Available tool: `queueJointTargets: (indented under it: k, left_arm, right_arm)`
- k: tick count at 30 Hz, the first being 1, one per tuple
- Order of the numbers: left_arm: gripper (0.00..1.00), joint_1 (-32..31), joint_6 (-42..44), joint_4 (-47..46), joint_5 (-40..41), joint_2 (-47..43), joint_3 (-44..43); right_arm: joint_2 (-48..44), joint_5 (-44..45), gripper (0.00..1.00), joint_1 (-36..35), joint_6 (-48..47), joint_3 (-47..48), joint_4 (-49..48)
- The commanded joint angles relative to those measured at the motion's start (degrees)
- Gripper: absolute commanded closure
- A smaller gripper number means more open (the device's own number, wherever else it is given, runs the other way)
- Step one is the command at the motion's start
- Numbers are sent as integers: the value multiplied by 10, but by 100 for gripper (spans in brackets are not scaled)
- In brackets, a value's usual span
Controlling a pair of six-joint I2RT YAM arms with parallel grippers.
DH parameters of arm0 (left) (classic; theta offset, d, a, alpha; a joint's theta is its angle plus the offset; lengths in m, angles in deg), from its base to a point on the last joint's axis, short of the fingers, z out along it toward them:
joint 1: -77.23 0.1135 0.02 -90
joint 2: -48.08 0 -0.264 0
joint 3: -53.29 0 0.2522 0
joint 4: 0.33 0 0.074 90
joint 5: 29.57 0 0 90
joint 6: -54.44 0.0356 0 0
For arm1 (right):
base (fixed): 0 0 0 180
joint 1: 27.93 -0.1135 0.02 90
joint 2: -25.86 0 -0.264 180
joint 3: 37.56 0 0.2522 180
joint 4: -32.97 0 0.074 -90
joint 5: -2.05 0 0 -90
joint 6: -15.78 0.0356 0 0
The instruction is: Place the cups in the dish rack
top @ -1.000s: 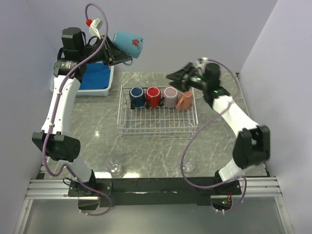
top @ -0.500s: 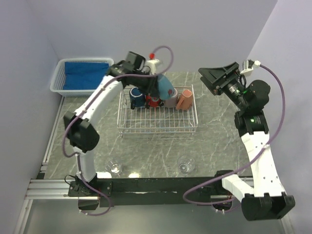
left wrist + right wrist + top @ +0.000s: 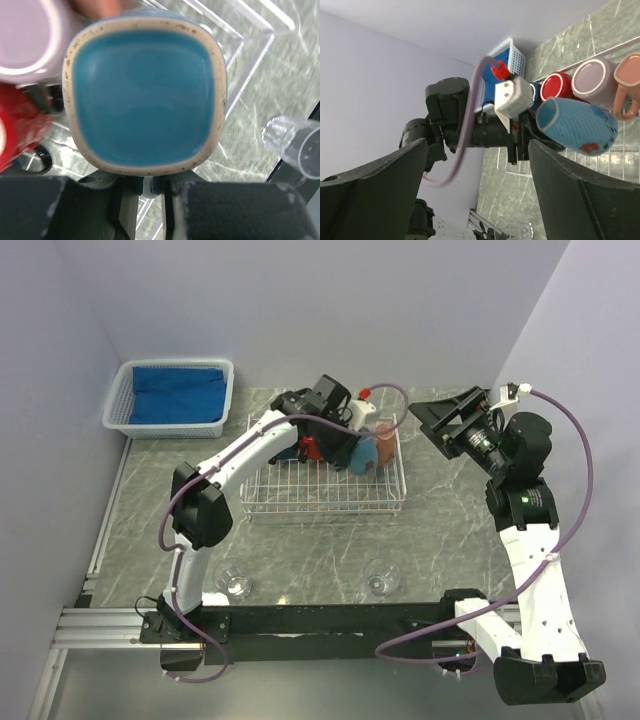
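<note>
This looks like a robot test cell: bare lilac walls (image 3: 300,310), marble-look table (image 3: 300,550), arms (image 3: 245,452) bolted to an aluminium rail (image 3: 100,623)

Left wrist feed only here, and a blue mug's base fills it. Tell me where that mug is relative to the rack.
Observer: The blue mug is over the rack's back right part, right next to the salmon mug; whether they touch, I cannot tell.
Operator: Report the right arm.
Observer: The right gripper is open and holds nothing, raised off to the rack's right.
Operator: Count the cups outside the rack.
Observer: Two glass cups stand near the table's near edge.
</note>
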Motion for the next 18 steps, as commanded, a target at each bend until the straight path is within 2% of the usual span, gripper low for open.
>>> queueJointTargets:
  k: [1,5,18]
  left_arm:
    - [99,-8,70,-40,-2,-30,15]
    - [99,-10,98,-78,4,-30,57]
    - [99,-45,117,-151,27,-3,92]
  right_arm:
    - [-10,3,11,4,-23,0,14]
    - [-4,-2,11,4,-29,13,25]
    - [-21,-6,10,19,-29,0,26]
